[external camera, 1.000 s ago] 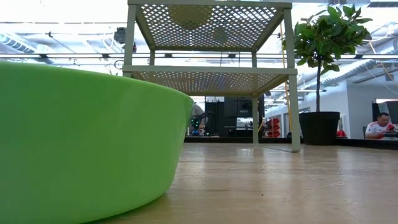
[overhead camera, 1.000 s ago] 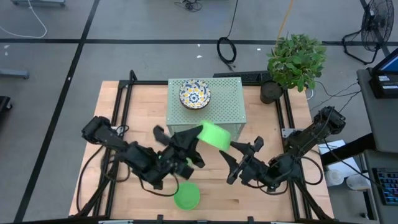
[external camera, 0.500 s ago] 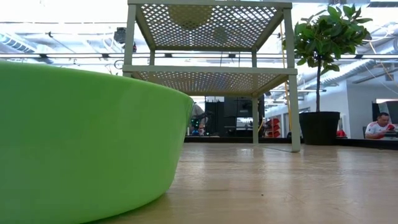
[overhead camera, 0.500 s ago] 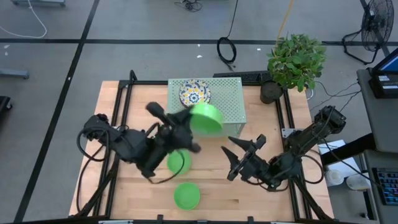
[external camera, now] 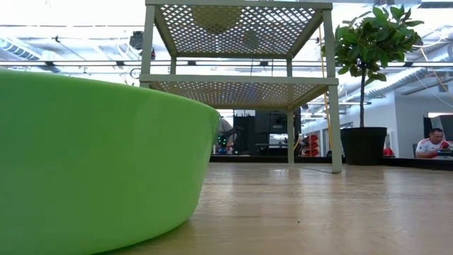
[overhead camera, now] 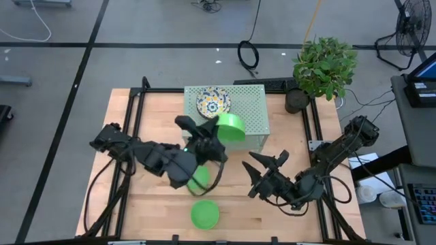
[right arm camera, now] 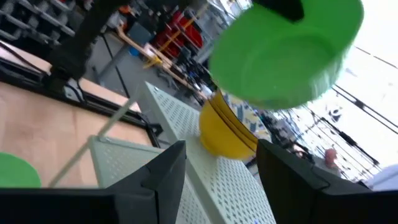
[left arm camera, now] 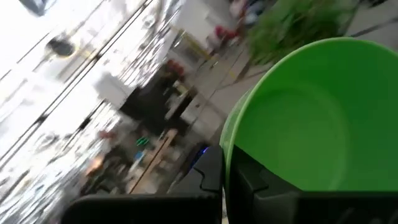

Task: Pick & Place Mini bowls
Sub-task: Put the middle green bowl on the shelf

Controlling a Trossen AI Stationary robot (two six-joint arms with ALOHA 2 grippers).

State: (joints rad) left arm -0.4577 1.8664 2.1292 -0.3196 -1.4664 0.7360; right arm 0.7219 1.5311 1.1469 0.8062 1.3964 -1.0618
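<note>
Two fingers of the left gripper (overhead camera: 216, 133) pinch a green bowl (overhead camera: 230, 127) by its rim, tilted above the stand (overhead camera: 252, 109) beside the patterned bowl (overhead camera: 213, 102); slipping seems possible. Right gripper (overhead camera: 267, 175) waits spread open over the counter (overhead camera: 157, 102).

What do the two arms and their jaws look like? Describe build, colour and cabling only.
Both arms are dark, near black, built from chunky jointed segments. Black cables loop beside the left arm and trail along the right arm. The left gripper and right gripper each end in two dark, angular, tapering jaws; the right wrist view shows them as flat, plain slabs. No markings are visible.
</note>
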